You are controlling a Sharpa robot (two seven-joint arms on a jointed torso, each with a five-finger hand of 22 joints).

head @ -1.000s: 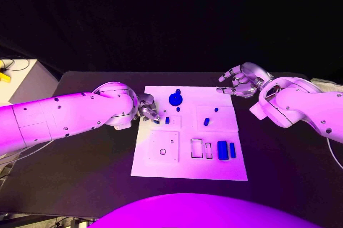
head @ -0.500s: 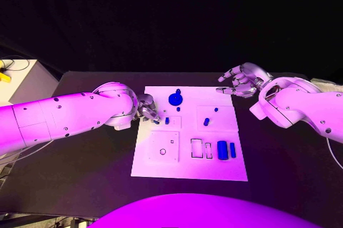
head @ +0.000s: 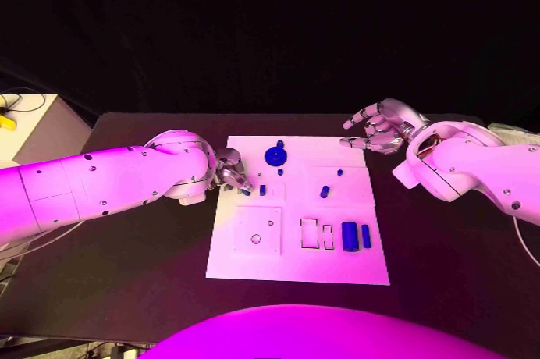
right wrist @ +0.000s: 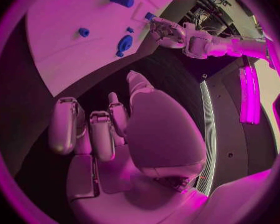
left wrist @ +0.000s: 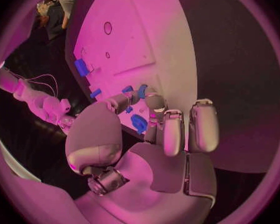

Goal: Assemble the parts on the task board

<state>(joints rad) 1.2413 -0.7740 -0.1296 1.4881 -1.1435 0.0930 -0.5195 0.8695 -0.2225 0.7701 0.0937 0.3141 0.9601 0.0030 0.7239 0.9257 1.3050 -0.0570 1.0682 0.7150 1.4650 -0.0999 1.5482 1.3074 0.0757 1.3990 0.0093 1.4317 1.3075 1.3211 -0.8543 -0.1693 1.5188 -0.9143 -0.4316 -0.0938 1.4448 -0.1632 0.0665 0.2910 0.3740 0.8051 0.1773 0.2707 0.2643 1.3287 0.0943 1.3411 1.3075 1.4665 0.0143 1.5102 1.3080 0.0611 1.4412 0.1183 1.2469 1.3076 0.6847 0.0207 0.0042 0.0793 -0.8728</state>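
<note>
1. Working at the task board's (head: 295,257) left edge, our left hand (head: 233,174) pinches a small blue part (left wrist: 139,124).
2. Our right hand (head: 381,127) hovers spread beyond the far right corner.
3. Next, we judge, seating it.

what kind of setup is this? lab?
Most likely a robotics lab test bench. A white task board with small blue parts lies on a black table, the background is dark, and the left hand works at the board's edge.

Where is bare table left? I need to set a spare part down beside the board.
Bare table lies between the task board and the right arm, and nearer the robot beside the left arm. It is crowded at the board's left edge, where the left hand works.
</note>
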